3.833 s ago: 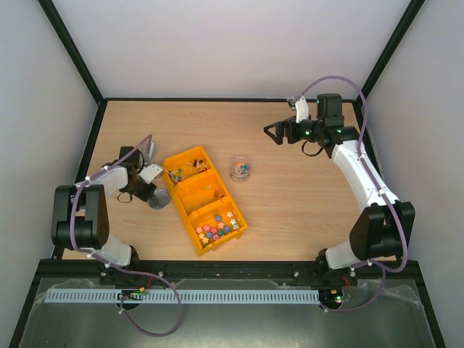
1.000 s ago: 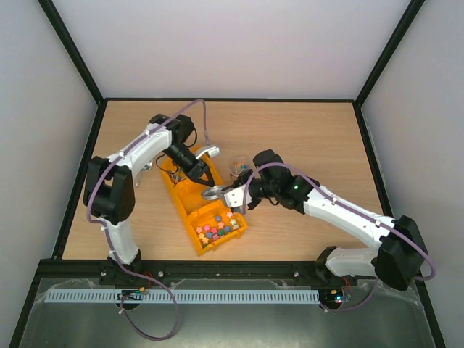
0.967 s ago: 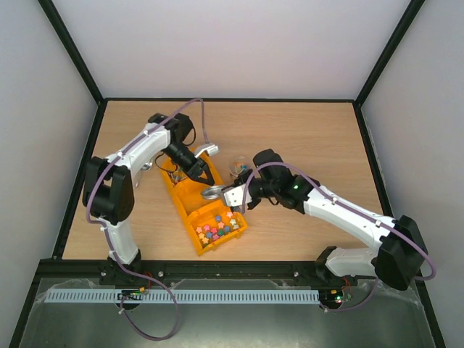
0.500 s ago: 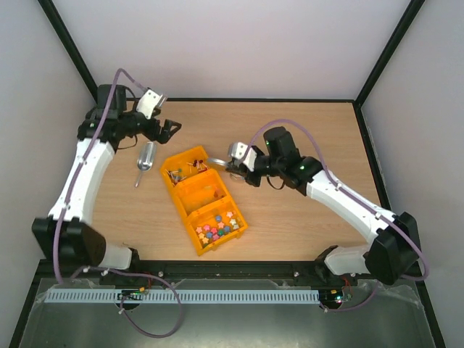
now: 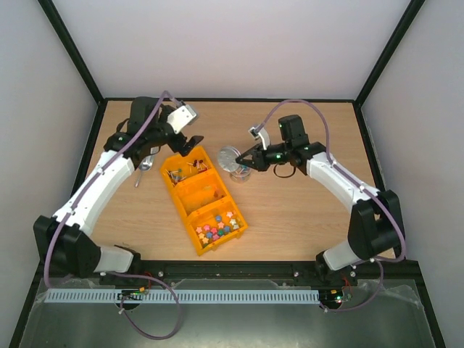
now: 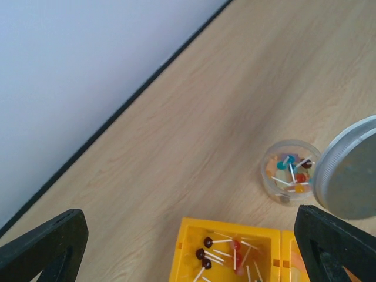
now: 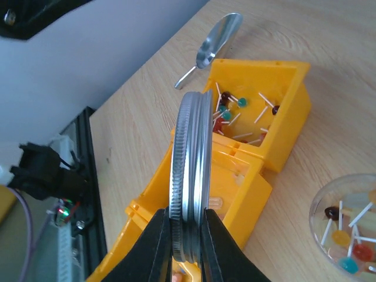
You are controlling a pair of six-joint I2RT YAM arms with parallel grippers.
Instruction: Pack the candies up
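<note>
Quick count from my end: one orange tray (image 7: 282, 147) with three compartments, one clear jar (image 6: 289, 179) and one scoop (image 7: 218, 36) on the tabletop (image 5: 304, 210), plus one metal lid (image 7: 189, 170). Left pincer (image 5: 187, 143) hangs wide open over the tray's far end, holding nothing. Right pincer (image 7: 187, 249) is clamped on the lid, which it holds on edge right by the jar. The candies (image 6: 205, 252), little round ones on white sticks, sit in two spots: the far compartment and the jar. They're too tangled to count. Coloured star pieces (image 5: 217, 226) fill the near compartment.
</note>
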